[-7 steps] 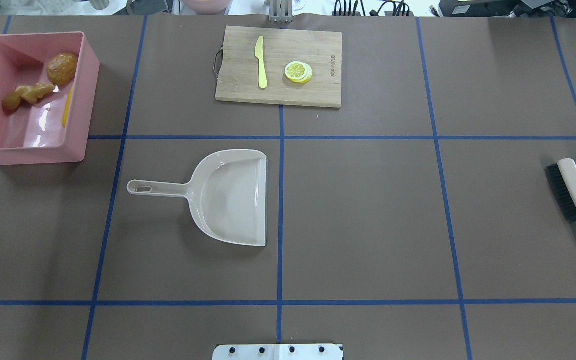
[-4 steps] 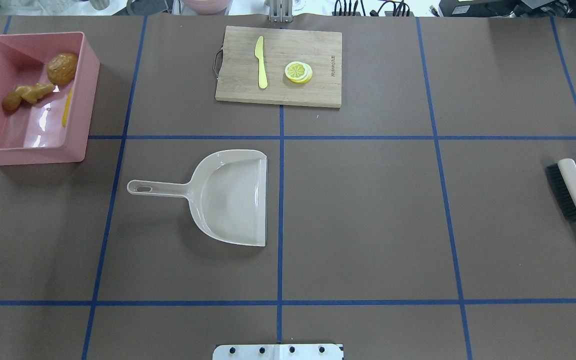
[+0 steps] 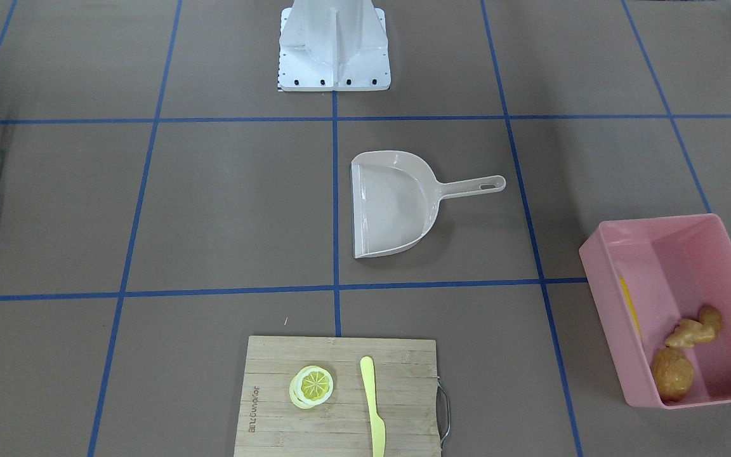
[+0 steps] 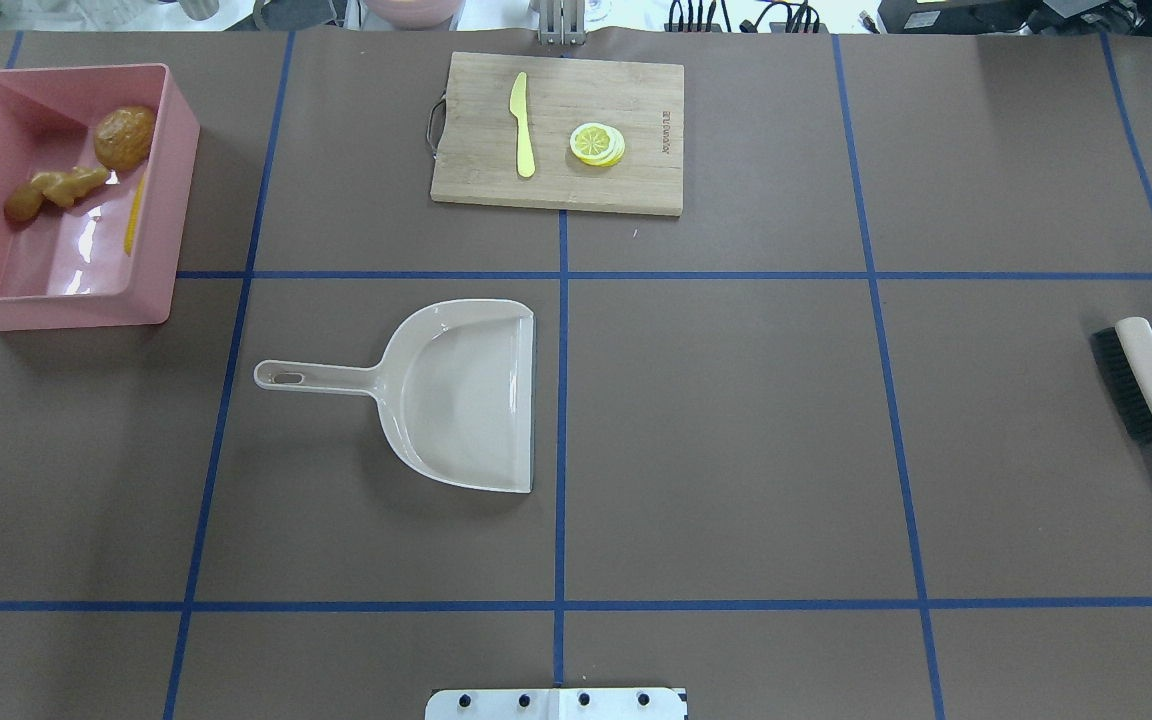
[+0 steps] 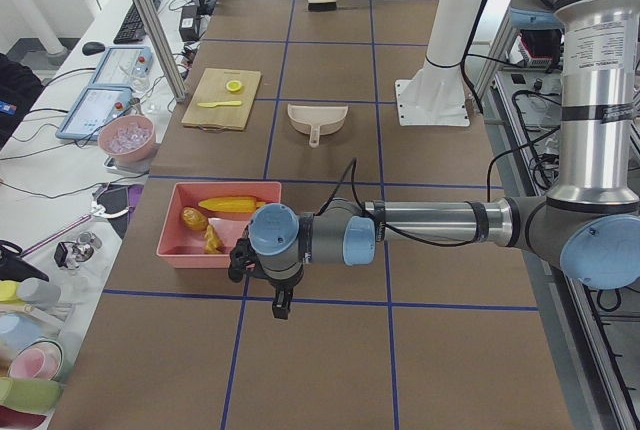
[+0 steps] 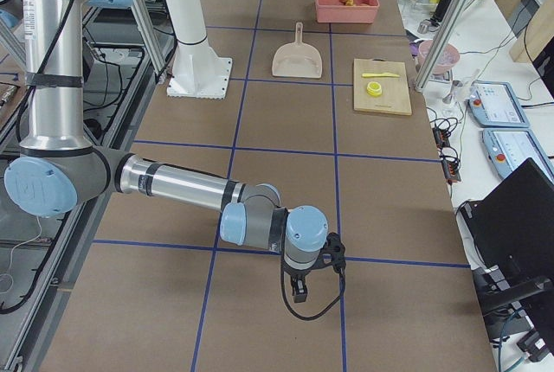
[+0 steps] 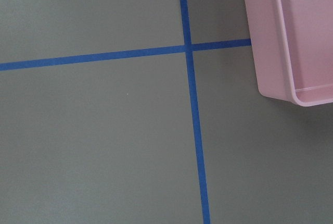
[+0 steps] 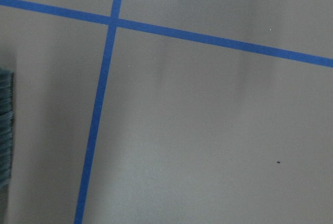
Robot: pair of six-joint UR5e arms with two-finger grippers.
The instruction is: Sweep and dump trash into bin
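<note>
The pink bin (image 4: 161,200) stands at the table's far left; it also shows in the front view (image 3: 613,317) and the left wrist view (image 7: 265,41). Inside it lie the potato (image 4: 124,137), the ginger root (image 4: 56,190) and the corn cob (image 4: 135,215), which rests along the right wall. My left gripper (image 5: 281,307) hangs over bare table just beside the bin, on its robot side. My right gripper (image 6: 299,290) hangs over bare table at the opposite end. Both show only in the side views, so I cannot tell whether they are open or shut.
The beige dustpan (image 4: 466,400) lies empty near the table's middle, handle pointing left. A brush (image 4: 1136,385) lies at the right edge; its bristles show in the right wrist view (image 8: 4,130). A cutting board (image 4: 636,100) at the back holds a yellow knife (image 4: 522,125) and lemon slices (image 4: 597,143).
</note>
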